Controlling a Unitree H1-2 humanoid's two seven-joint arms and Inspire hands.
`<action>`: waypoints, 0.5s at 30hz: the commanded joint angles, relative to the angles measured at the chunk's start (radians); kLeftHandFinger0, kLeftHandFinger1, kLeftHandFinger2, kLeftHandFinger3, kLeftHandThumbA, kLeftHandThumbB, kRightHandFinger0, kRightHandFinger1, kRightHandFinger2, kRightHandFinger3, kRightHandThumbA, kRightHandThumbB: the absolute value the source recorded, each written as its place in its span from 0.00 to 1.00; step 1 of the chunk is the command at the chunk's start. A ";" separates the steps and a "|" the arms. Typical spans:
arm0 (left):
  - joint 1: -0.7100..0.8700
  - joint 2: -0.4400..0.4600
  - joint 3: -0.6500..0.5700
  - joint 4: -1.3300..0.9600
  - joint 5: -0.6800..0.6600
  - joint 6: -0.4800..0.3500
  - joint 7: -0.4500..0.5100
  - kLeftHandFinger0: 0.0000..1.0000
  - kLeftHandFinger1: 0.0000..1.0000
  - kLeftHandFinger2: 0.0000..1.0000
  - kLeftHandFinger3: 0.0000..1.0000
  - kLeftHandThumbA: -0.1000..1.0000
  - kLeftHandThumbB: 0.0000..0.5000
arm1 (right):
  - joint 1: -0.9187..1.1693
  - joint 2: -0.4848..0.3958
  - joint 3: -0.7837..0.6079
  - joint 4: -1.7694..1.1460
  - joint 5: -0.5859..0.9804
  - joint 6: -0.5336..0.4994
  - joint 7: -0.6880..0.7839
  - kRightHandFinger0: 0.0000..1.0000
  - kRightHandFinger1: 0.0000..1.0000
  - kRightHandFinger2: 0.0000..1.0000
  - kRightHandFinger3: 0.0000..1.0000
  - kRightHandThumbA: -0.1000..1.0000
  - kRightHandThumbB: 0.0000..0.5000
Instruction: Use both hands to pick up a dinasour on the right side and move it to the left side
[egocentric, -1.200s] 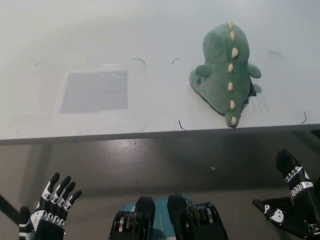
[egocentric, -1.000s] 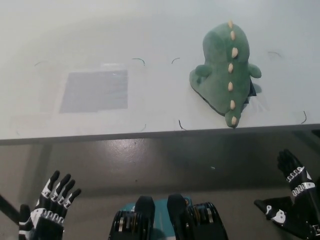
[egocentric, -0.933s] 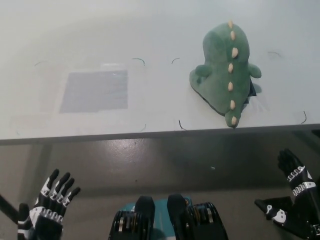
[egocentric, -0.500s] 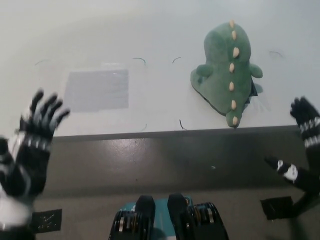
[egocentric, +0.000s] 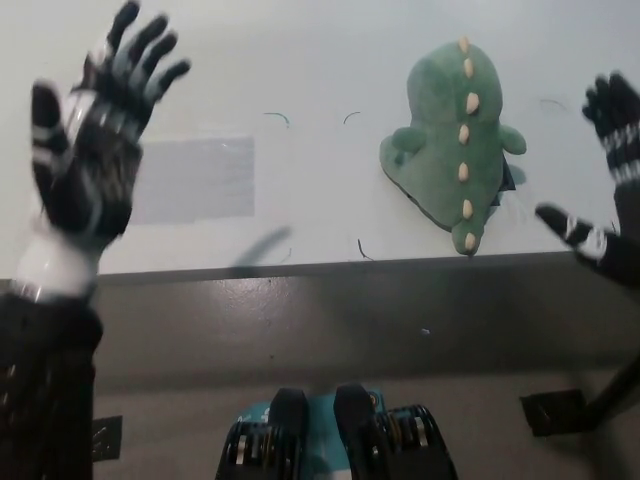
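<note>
Looks like lab or robot test bench. Plain white table (egocentric: 330, 40), green plush dinosaur on top, straight front edge over dark glossy floor (egocentric: 330, 310). Small dark curved marks (egocentric: 277, 118) inked on tabletop like position markers. Grey rectangular patch (egocentric: 195, 180) flat on table left of centre. No household furnishings or decoration visible anywhere in head view.

The left hand (egocentric: 88, 150), at ten o'clock, has black fingers with pale bands, a white wrist and dark forearm; the right hand (egocentric: 610, 190), at three o'clock, is black with white-striped fingers.
</note>
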 joint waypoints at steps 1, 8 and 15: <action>-0.114 0.010 -0.009 0.068 0.047 0.053 0.017 1.00 1.00 1.00 1.00 1.00 0.92 | -0.115 -0.025 -0.020 0.003 -0.006 0.091 -0.026 1.00 1.00 1.00 1.00 0.97 0.64; -0.282 0.013 -0.024 0.278 0.063 0.022 -0.009 1.00 1.00 1.00 1.00 1.00 0.95 | -0.293 -0.018 -0.003 0.098 -0.071 0.165 -0.043 1.00 1.00 1.00 1.00 1.00 0.40; -0.442 -0.013 -0.042 0.549 0.083 -0.022 -0.016 1.00 1.00 1.00 1.00 1.00 0.92 | -0.457 -0.004 0.010 0.319 -0.129 0.214 -0.078 1.00 1.00 1.00 1.00 1.00 0.21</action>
